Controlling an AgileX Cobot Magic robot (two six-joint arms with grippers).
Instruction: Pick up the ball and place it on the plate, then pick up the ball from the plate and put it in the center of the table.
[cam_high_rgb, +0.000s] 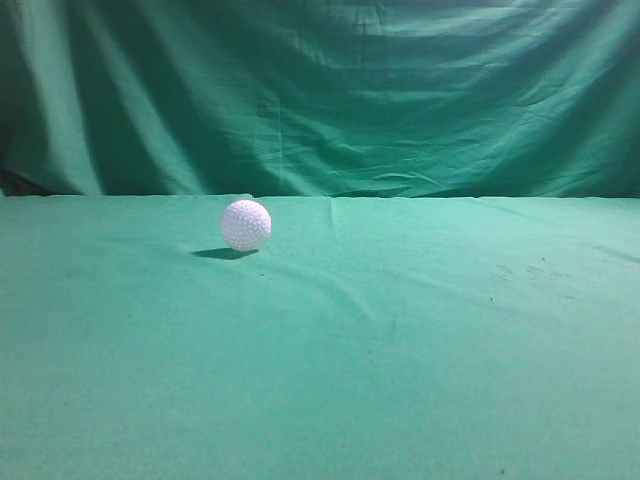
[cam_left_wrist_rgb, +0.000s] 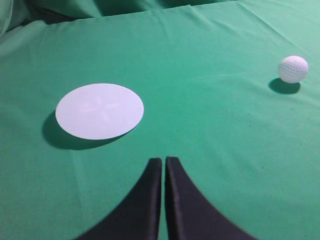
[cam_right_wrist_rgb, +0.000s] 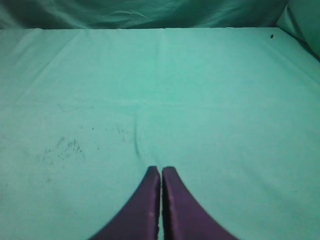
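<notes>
Closest to the lens in the left wrist view, the left gripper (cam_left_wrist_rgb: 164, 161) has its dark fingers pressed together with nothing between them, hovering above the table (cam_left_wrist_rgb: 210, 145); the flat white plate (cam_left_wrist_rgb: 99, 111) lies just ahead of it to the left, and the ball (cam_left_wrist_rgb: 293, 68) sits on the cloth well off to the front right, apart from the plate. Likewise clenched and empty, the right gripper (cam_right_wrist_rgb: 161, 170) faces bare, faintly specked cloth toward the backdrop curtain (cam_right_wrist_rgb: 140, 12).

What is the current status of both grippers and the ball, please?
Left gripper shut, empty. Right gripper shut, empty. Ball on table, right of plate, untouched. Nothing in the way.
</notes>
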